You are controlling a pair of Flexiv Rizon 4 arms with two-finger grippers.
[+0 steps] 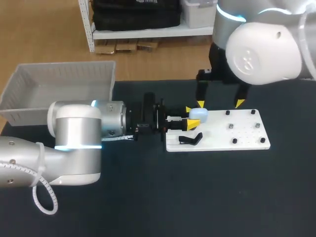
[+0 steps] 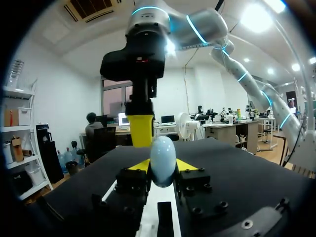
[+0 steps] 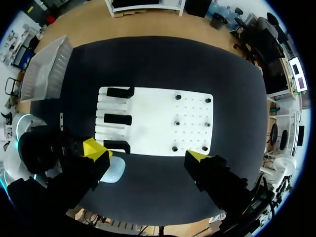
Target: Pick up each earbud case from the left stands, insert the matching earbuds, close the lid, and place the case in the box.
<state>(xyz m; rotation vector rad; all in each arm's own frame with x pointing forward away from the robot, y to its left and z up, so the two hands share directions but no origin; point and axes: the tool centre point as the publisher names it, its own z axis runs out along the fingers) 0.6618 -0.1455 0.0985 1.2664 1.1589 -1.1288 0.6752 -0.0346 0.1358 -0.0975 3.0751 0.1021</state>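
A pale blue, rounded earbud case (image 1: 198, 114) is held over the left end of the white board (image 1: 217, 140). My left gripper (image 1: 190, 118) is shut on it. In the left wrist view the case (image 2: 162, 160) stands upright between the yellow fingertips (image 2: 139, 165). My right gripper (image 1: 219, 103) hangs open and empty above the board's far edge, one fingertip close beside the case. From the right wrist view, the case (image 3: 111, 173) lies just inside one finger of my right gripper (image 3: 147, 153). One black stand (image 1: 190, 139) is visible on the board near the case.
A grey box (image 1: 59, 81) sits at the table's far left, also seen in the right wrist view (image 3: 47, 74). Three black stands (image 3: 117, 119) line the board's (image 3: 153, 118) left end. Several small dark pegs (image 1: 231, 126) stick up from its right half.
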